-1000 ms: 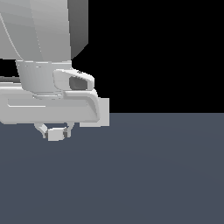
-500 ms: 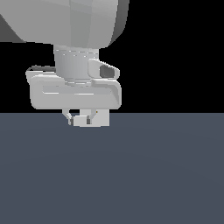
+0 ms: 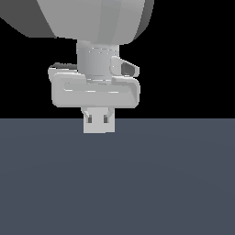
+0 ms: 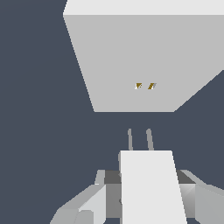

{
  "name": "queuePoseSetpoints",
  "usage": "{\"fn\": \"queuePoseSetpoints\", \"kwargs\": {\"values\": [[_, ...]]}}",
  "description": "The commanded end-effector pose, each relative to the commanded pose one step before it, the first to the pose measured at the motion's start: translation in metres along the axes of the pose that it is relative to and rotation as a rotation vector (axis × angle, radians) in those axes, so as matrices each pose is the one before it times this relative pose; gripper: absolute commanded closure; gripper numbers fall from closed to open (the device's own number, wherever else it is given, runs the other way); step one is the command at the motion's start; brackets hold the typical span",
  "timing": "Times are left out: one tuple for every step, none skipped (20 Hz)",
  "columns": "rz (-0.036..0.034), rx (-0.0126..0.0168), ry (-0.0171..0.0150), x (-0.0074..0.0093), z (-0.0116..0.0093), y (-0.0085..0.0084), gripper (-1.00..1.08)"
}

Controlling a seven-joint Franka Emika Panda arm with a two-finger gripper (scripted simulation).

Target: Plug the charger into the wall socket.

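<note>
In the wrist view the wall socket (image 4: 144,61) is a flat off-white plate with two small orange holes (image 4: 145,86) near its middle. My gripper (image 4: 146,203) is shut on the charger (image 4: 151,188), a plain off-white block whose two thin grey prongs (image 4: 140,139) point toward the plate. The prongs stop short of it, roughly in line with the holes. A grey finger (image 4: 85,205) shows on either side of the block. The exterior view has the charger (image 3: 98,126) hanging under the gripper (image 3: 98,120). The socket is behind the charger in that view.
A dark grey flat surface (image 3: 137,183) fills the lower half of the exterior view, under a black background. The bulky white arm (image 3: 94,18) and hand (image 3: 94,89) take up the upper part.
The hand with the charger has moved toward the exterior view's right and now looks smaller, farther from the camera. The grip on the charger is unchanged.
</note>
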State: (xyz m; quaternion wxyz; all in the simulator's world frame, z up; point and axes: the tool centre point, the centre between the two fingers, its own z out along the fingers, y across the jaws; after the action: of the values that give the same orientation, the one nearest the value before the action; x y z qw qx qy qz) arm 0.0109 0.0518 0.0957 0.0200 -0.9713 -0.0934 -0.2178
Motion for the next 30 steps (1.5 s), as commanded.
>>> {"fn": "queuePoseSetpoints", "kwargs": {"values": [[-0.00181,0.00189,-0.00070,0.00265,-0.00160,0.00421,1.08],[0.00000,0.00000,0.00000,0.00073,-0.00057,0.00146,1.08],[-0.00031,0.00074,-0.00056,0.00053,-0.00007,0.00087,1.08],[0.00000,0.00000,0.00000,0.00048,-0.00037,0.00091,1.08],[0.00000,0.00000,0.00000,0.00035,-0.00026,0.00064,1.08],[-0.00013,0.00047,-0.00049,0.00013,0.00018,0.00022,1.08],[0.00000,0.00000,0.00000,0.00007,-0.00005,0.00012,1.08],[0.00000,0.00000,0.00000,0.00000,0.00000,0.00000,1.08],[0.00000,0.00000,0.00000,0.00000,0.00000,0.00000,1.08],[0.00000,0.00000,0.00000,0.00000,0.00000,0.00000,1.08],[0.00057,-0.00034,-0.00018,-0.00021,0.00012,0.00022,1.08],[0.00000,0.00000,0.00000,0.00017,0.00008,-0.00001,1.08],[0.00000,0.00000,0.00000,0.00052,0.00024,-0.00003,1.08],[0.00000,0.00000,0.00000,0.00087,0.00039,-0.00005,1.08],[0.00000,0.00000,0.00000,0.00122,0.00056,-0.00006,1.08],[0.00000,0.00000,0.00000,0.00157,0.00072,-0.00007,1.08],[0.00000,0.00000,0.00000,0.00192,0.00088,-0.00006,1.08],[0.00000,0.00000,0.00000,0.00226,0.00104,-0.00006,1.08],[0.00045,0.00052,-0.00006,0.00255,0.00128,0.00013,1.08],[0.00000,0.00000,0.00000,0.00293,0.00136,-0.00004,1.08],[0.00000,0.00000,0.00000,0.00325,0.00151,-0.00003,1.08],[0.00000,0.00000,0.00000,0.00357,0.00166,-0.00003,1.08],[0.00000,0.00000,0.00000,0.00385,0.00179,-0.00002,1.08],[0.00000,0.00000,0.00000,0.00364,0.00169,-0.00002,1.08],[0.00000,0.00000,0.00000,0.00327,0.00153,-0.00001,1.08],[0.00000,0.00000,0.00000,0.00292,0.00136,0.00000,1.08],[0.00000,0.00000,0.00000,0.00257,0.00120,0.00000,1.08],[0.00000,0.00000,0.00000,0.00222,0.00104,0.00001,1.08],[0.00000,0.00000,0.00000,0.00188,0.00088,0.00002,1.08],[0.00000,0.00000,0.00000,0.00154,0.00073,0.00004,1.08]]}}
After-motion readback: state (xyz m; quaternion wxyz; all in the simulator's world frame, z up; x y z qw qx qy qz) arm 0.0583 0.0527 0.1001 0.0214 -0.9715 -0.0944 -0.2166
